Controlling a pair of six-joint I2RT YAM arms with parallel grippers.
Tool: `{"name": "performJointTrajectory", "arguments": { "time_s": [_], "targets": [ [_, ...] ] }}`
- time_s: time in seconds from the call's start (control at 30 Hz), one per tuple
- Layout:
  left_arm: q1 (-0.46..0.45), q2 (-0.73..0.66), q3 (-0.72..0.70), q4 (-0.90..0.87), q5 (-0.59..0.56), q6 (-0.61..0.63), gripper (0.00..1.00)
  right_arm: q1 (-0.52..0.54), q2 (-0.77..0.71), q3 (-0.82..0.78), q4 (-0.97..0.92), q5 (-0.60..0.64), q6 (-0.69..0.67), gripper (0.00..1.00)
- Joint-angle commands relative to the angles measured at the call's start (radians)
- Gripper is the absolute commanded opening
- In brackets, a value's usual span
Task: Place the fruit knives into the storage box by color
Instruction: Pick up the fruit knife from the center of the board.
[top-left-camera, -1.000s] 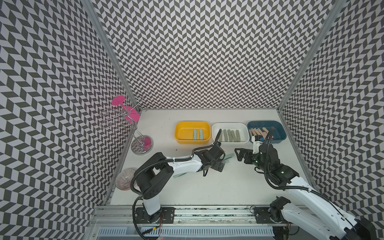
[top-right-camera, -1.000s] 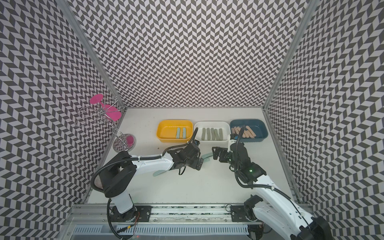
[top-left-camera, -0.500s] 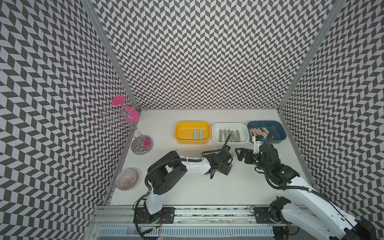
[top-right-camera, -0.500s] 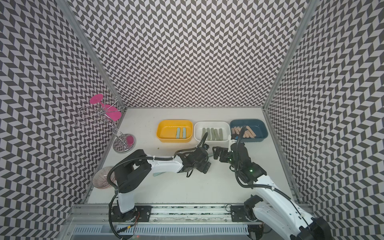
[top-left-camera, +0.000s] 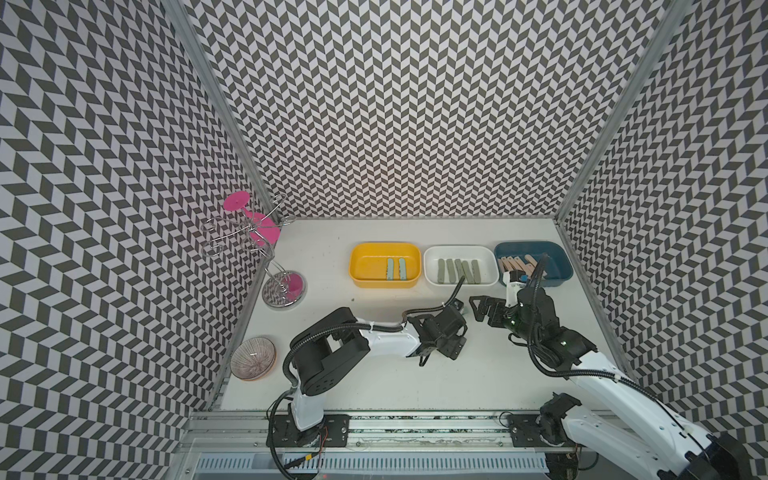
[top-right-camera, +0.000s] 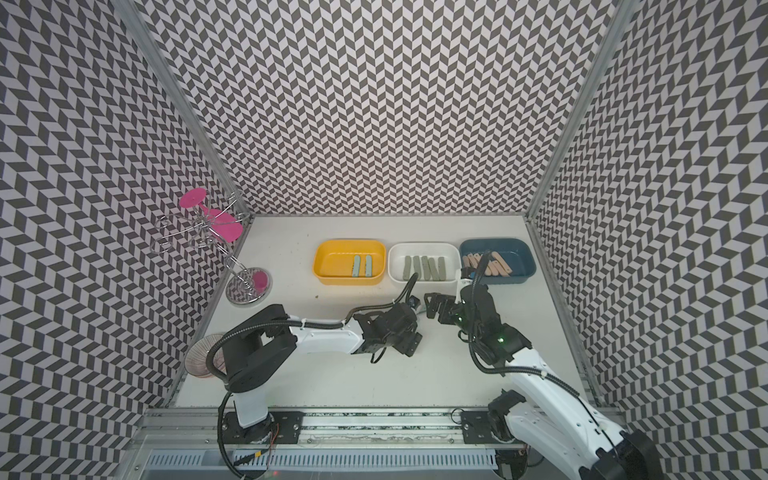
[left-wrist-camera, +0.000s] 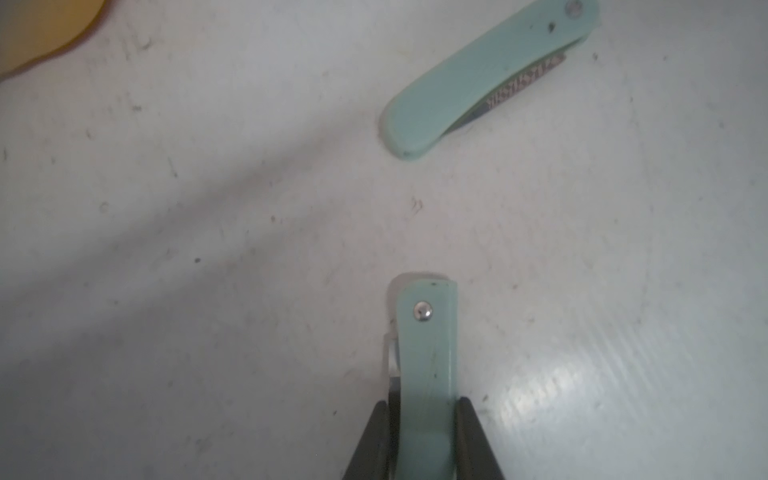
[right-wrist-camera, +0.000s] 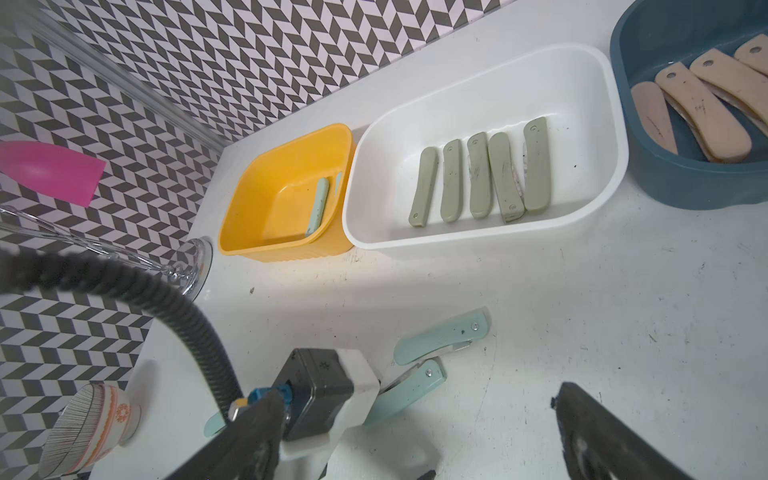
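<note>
Three storage boxes stand in a row at the back. The yellow box (top-left-camera: 384, 248) holds two mint-blue fruit knives (top-left-camera: 396, 269). Several sage knives (top-left-camera: 459, 271) lie in the white box (top-left-camera: 459, 250). The blue box (top-left-camera: 534, 246) has several peach knives (top-left-camera: 517, 266). My left gripper (left-wrist-camera: 424, 415) (top-left-camera: 459, 322) is shut on a mint-blue knife (left-wrist-camera: 428, 365) (right-wrist-camera: 409, 390) low over the table. A second mint-blue knife (left-wrist-camera: 486, 79) (right-wrist-camera: 440, 336) lies loose just beyond it. The end of a third (right-wrist-camera: 216, 422) shows behind the left arm. My right gripper (right-wrist-camera: 415, 428) (top-left-camera: 484, 309) hangs open and empty close by.
A wire glass rack (top-left-camera: 249, 232) with a pink glass (top-left-camera: 257, 218) stands at the far left on a round base (top-left-camera: 284, 289). A striped bowl (top-left-camera: 253, 359) sits near the left wall. Patterned walls enclose the table on three sides.
My left arm has reached to the right along the table and its jaws have closed round a mint-blue knife. The right arm has stayed where it was.
</note>
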Motion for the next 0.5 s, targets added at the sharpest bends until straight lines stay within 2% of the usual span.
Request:
{"name": "performJointTrajectory", "arguments": {
  "time_s": [0.0,0.2,0.37,0.47],
  "targets": [
    [-0.032,-0.018,-0.055,-0.041,0.078,-0.05,0.92,-0.006,0.011,0.001,0.059,-0.008,0.009,0.99],
    [-0.065,-0.04,-0.072,-0.041,0.063,-0.081,0.86,-0.007,0.018,-0.006,0.072,-0.017,0.016,0.99],
    [-0.066,0.03,0.007,-0.166,-0.11,-0.159,0.77,-0.007,0.012,-0.01,0.074,-0.02,0.02,0.99],
    [-0.065,0.069,0.051,-0.209,-0.171,-0.17,0.69,-0.01,0.009,-0.011,0.073,-0.021,0.018,0.99]
  ]
}}
